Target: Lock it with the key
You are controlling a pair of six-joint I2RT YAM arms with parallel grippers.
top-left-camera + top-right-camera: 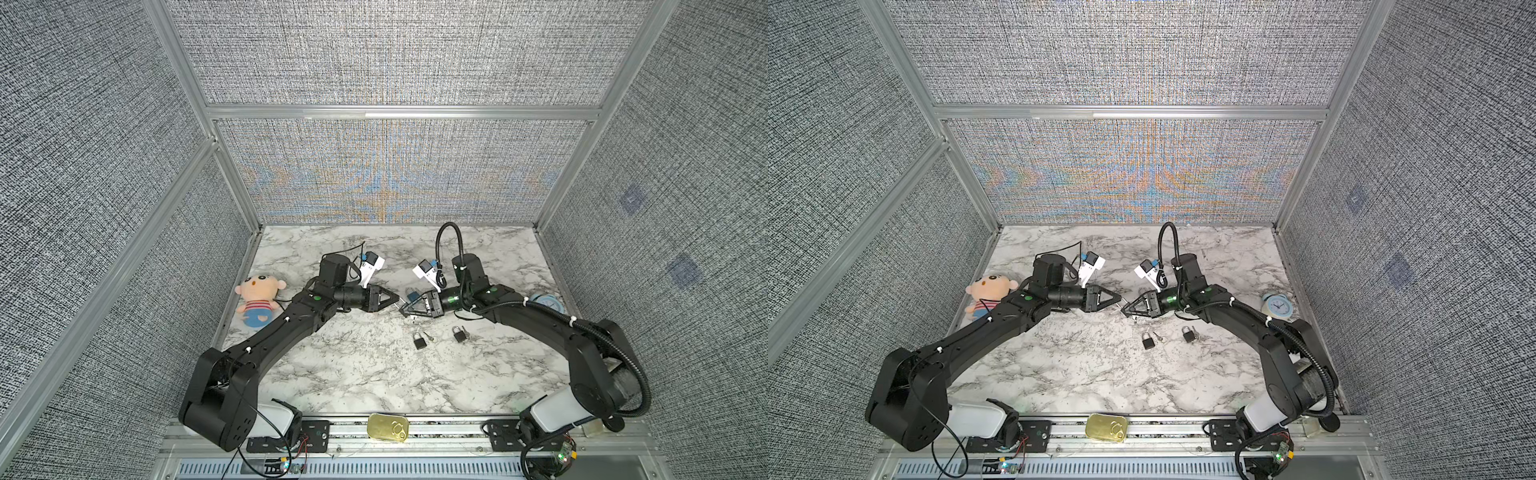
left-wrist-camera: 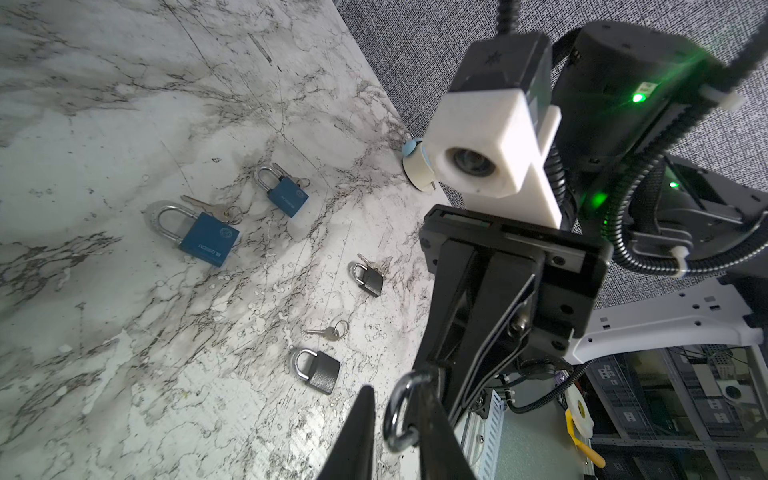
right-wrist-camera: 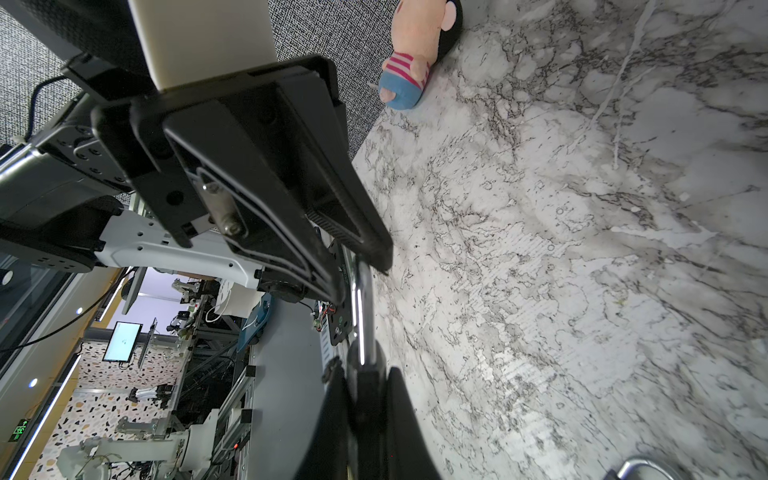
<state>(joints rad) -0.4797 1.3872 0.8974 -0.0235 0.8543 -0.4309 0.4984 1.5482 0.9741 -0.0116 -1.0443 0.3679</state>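
The white marble tabletop [image 1: 374, 382] shows grey-black veining; at left in both top views, a pink plush doll [image 1: 257, 300] wears red-white stripes and blue trousers; at right, a pale blue alarm clock [image 1: 1278, 306]; centre-right, two black metal padlocks [image 1: 419, 343] [image 1: 459, 334], shackles silver

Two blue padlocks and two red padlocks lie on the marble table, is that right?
Not red: the left wrist view shows two black padlocks. The two blue padlocks do lie on the marble table.
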